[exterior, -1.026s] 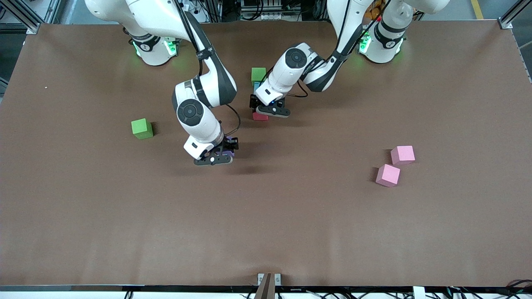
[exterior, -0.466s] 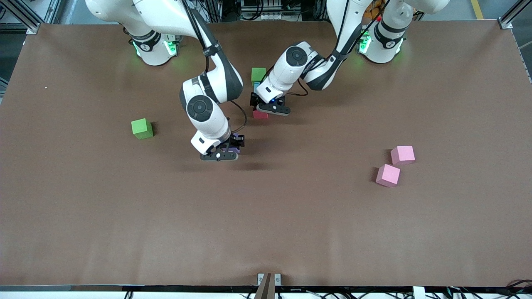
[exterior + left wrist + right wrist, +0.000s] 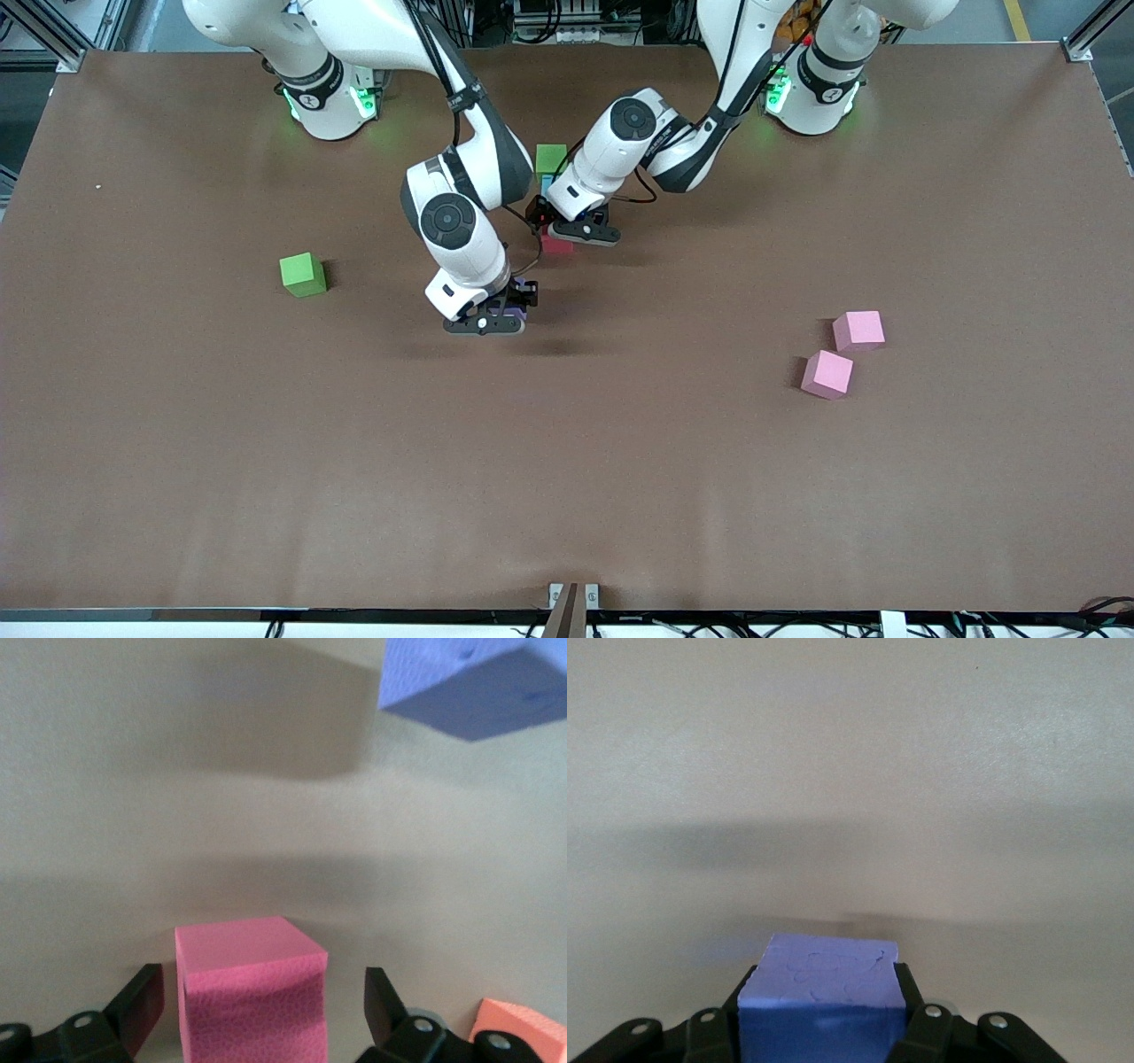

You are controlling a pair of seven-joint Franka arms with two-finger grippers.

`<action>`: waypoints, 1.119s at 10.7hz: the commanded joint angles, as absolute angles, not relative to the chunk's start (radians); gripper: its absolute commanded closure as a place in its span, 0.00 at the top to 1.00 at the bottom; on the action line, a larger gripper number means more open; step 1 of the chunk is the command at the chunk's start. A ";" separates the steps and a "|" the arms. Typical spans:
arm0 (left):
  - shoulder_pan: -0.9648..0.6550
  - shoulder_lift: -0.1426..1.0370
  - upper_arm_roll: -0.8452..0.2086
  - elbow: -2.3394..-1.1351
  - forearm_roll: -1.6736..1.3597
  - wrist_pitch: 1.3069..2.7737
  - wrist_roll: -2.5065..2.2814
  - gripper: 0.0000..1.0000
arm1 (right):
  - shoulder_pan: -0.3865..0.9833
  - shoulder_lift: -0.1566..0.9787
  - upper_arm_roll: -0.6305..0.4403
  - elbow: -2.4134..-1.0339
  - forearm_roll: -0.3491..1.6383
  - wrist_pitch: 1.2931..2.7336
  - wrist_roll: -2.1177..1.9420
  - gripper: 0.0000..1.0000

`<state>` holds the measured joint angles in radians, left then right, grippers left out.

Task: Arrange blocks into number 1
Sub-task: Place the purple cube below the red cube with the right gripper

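Note:
My left gripper (image 3: 574,234) stands low over a red block (image 3: 557,247) that rests on the table. In the left wrist view the left gripper (image 3: 261,985) is open, with a gap on each side of the red block (image 3: 248,992). An orange block (image 3: 524,1036) lies just beside it. My right gripper (image 3: 489,321) is shut on a purple block (image 3: 523,293) and holds it over bare table close to the red one. The right wrist view shows the purple block (image 3: 822,997) clamped in the right gripper (image 3: 824,985). A green block (image 3: 551,158) and a light blue block (image 3: 547,182) line up with the red block, farther from the front camera.
A second green block (image 3: 302,274) sits alone toward the right arm's end of the table. Two pink blocks (image 3: 858,330) (image 3: 827,373) lie together toward the left arm's end. The purple block (image 3: 478,682) also hangs in the left wrist view.
My left gripper has opened off the red block. My right arm has carried the purple block toward the red block and the left gripper.

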<state>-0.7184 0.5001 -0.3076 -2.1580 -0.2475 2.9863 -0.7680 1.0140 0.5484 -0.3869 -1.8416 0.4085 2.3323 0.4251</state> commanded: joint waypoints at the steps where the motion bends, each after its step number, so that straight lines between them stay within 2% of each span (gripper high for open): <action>1: -0.666 0.390 -0.324 -2.223 -0.227 2.985 -0.805 1.00 | 1.014 0.566 -0.388 -1.819 0.425 2.332 0.439 0.00; 4: -0.599 0.244 -0.331 -2.320 -0.225 2.982 -0.804 1.00 | 1.031 0.571 -0.387 -1.816 0.484 2.344 0.439 0.00; 6: -0.504 0.149 -0.331 -2.382 -0.225 2.949 -0.796 1.00 | 1.104 0.609 -0.385 -1.816 0.526 2.413 0.500 0.00; 9: -0.356 0.089 -0.302 -2.315 -0.216 2.650 -0.763 1.00 | 1.212 0.660 -0.385 -1.821 0.526 2.482 0.577 0.00; 12: -0.296 0.075 -0.220 -2.304 -0.209 2.606 -0.600 1.00 | 1.273 0.657 -0.388 -1.851 0.522 2.471 0.584 0.00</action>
